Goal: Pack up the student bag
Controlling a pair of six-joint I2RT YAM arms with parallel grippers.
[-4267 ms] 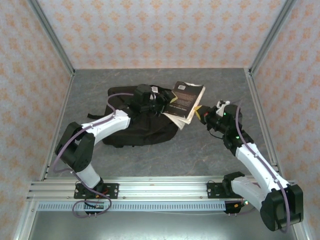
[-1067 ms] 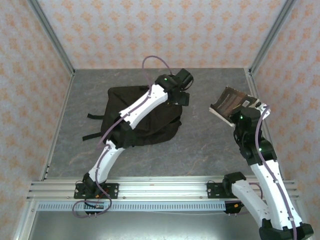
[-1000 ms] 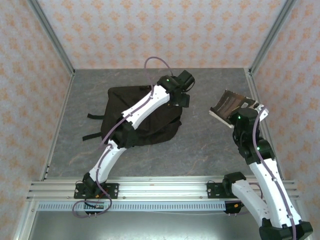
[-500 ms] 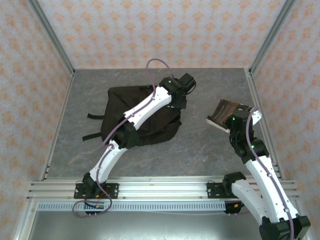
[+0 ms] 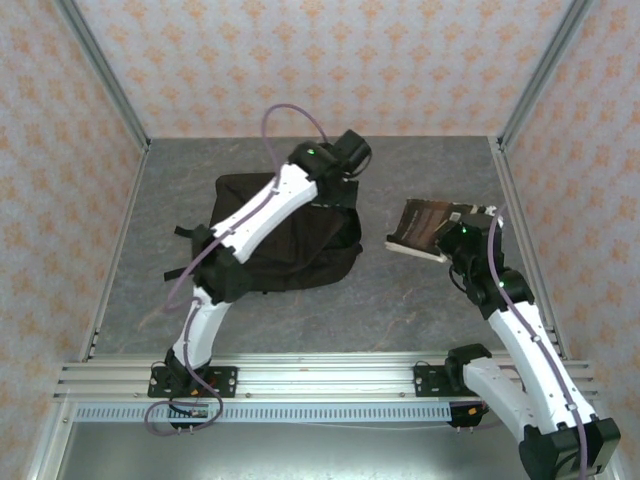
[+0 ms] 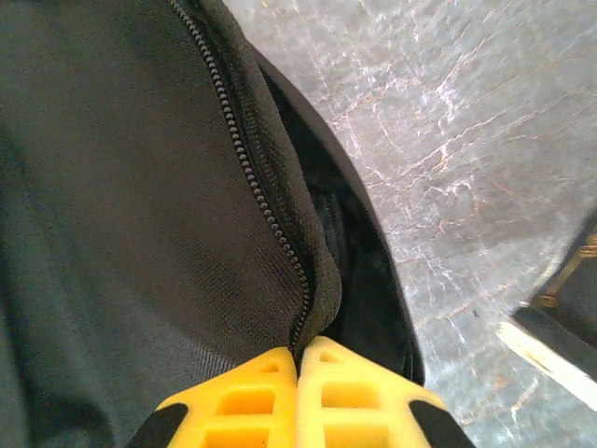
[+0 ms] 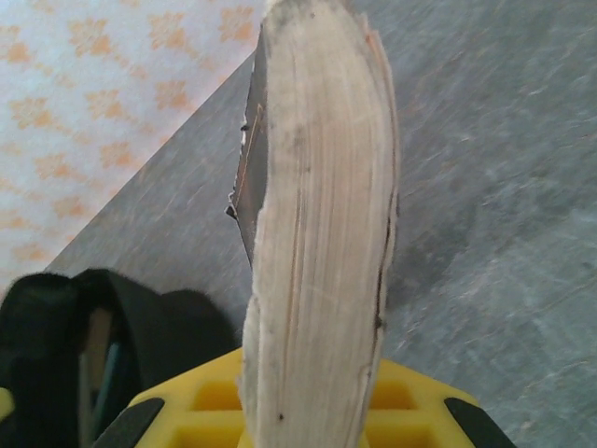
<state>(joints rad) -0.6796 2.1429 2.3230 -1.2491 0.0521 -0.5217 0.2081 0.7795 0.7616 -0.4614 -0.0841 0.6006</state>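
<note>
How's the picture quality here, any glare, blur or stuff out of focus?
Top external view: even light, sharp, though the student bag reads as flat black. Left wrist view: glare whitens the table; the zipper is crisp. Right wrist view: the book is sharp at its page edge, the wallpaper behind soft.

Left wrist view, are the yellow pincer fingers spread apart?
No, the left pincer is shut, its tips pressed together on the zipper edge of the student bag.

We see walls (image 5: 300, 60) papered pale with small orange motifs on three sides. Between them lies a grey marbled tabletop (image 5: 300, 320), aluminium rails (image 5: 320, 378) along its near edge.
</note>
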